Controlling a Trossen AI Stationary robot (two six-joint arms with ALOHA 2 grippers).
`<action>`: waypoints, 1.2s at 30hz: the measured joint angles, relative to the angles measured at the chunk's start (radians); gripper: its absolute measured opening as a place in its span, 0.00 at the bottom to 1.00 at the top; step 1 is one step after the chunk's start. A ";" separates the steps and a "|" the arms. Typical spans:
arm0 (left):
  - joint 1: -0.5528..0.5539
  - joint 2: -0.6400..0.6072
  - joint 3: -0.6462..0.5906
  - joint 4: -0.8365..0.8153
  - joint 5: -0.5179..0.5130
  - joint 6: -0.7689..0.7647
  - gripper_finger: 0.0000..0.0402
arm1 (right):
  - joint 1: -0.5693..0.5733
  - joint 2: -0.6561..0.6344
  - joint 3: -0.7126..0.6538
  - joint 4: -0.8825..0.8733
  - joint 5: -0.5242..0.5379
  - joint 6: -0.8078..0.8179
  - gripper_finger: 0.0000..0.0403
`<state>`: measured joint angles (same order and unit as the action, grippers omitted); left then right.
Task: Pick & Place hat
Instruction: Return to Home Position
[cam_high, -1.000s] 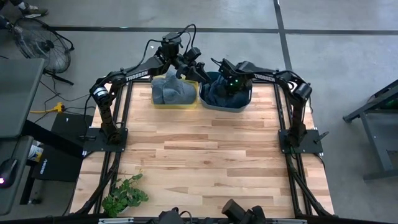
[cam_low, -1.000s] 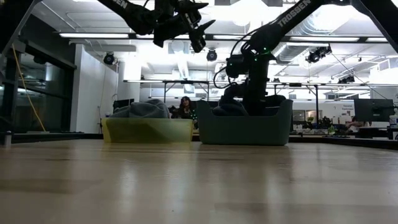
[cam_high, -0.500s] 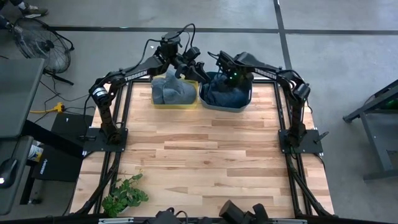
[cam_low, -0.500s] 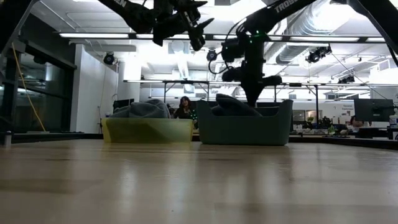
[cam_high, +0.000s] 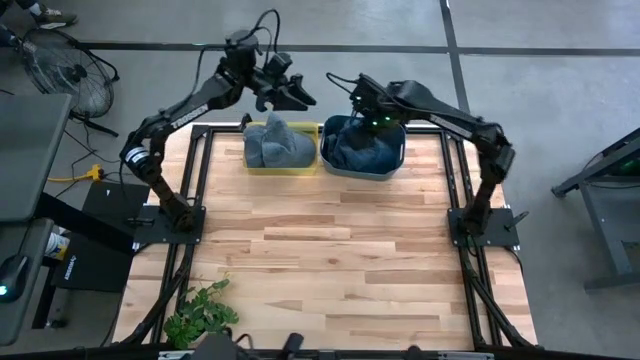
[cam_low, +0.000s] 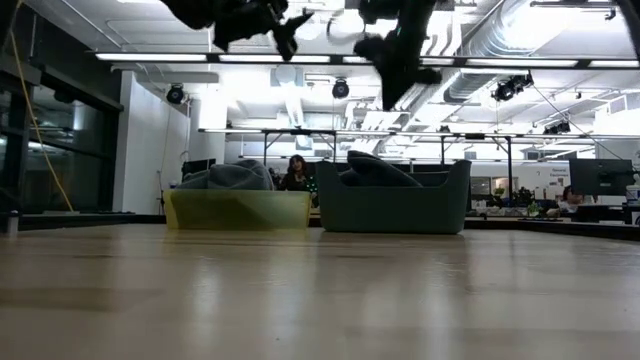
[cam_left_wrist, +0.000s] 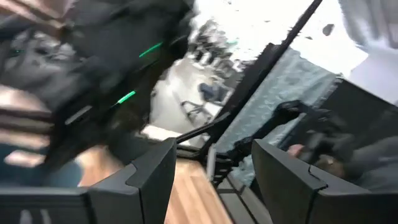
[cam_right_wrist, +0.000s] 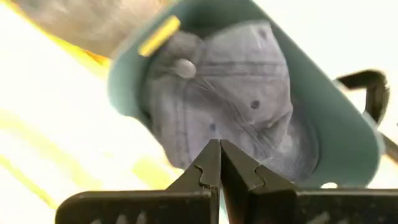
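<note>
Blue cap (cam_right_wrist: 236, 106) in bin (cam_right_wrist: 124, 78) | right end effector (cam_right_wrist: 219, 149) closed, empty (overhead) | left end effector (cam_left_wrist: 214, 158) spread, empty

A worktop (cam_high: 330, 250) of pale wooden planks carries two containers side by side along its far edge. A translucent yellow plastic bin (cam_high: 281, 170) stands on the left, and just beside it on the right a deep slate-blue plastic bin (cam_high: 361, 173). A small green leafy plant (cam_high: 200, 312) sits at the near left corner.
</note>
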<state>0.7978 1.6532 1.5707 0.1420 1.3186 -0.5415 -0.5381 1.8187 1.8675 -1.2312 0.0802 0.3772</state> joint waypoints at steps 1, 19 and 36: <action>0.009 -0.013 0.000 -0.066 -0.011 0.041 0.52 | 0.013 -0.026 0.000 0.005 0.011 -0.008 0.00; -0.041 -0.271 -0.110 -0.908 -0.262 0.751 0.52 | 0.241 -0.638 -0.666 0.564 0.102 0.062 0.00; -0.299 -1.037 -1.078 -0.063 -0.877 -0.026 0.52 | 0.446 -1.064 -1.228 1.010 0.111 0.165 0.00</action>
<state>0.4989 0.6158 0.4924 0.0793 0.4414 -0.5676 -0.0921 0.7545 0.6397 -0.2211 0.1914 0.5426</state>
